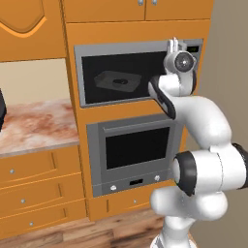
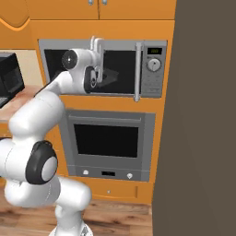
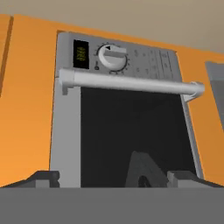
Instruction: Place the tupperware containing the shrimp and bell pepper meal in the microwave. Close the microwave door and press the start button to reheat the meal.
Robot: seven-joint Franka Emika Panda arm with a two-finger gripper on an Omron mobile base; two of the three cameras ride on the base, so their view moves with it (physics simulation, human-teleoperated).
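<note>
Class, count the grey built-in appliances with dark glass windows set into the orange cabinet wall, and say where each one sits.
2. The wide grey microwave with its knob panel sits in the upper slot; the larger grey oven with a horizontal handle sits directly below it. Nothing suggests a hidden third.

You won't find any text you can read here. The microwave (image 2: 102,67) carries a small display (image 3: 80,54) at the corner of its control panel, beside the knob (image 3: 112,57); it shows greenish digits, too blurred to make out. Faint markings ring the knob and cover the panel's far end, and none of them are legible either.
</note>
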